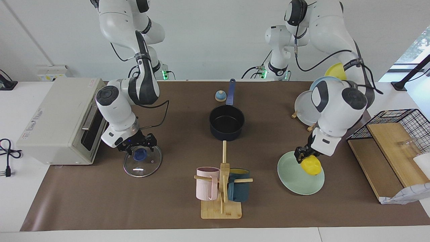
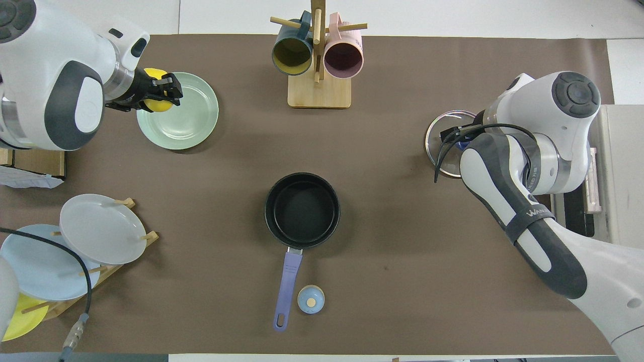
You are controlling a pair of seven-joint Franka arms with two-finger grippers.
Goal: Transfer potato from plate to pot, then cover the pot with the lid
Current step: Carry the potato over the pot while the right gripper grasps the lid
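My left gripper (image 1: 305, 158) is shut on the yellow potato (image 1: 311, 166) and holds it well above the mint-green plate (image 1: 295, 176). From overhead, the potato (image 2: 157, 104) shows between the fingers beside the plate (image 2: 188, 120). The navy pot (image 1: 226, 122) stands empty mid-table, handle toward the robots. My right gripper (image 1: 140, 147) is open, low over the blue knob of the glass lid (image 1: 142, 164), its fingers on either side of the knob. Overhead, the right arm hides most of the lid (image 2: 436, 146).
A wooden mug rack (image 1: 221, 205) with a pink and a teal mug stands farther from the robots than the pot. A small bell (image 1: 220, 96) sits beside the pot's handle. A white appliance (image 1: 57, 117) is beside the lid. A plate rack (image 1: 307, 111), wire basket (image 1: 403, 117) and boards sit at the left arm's end.
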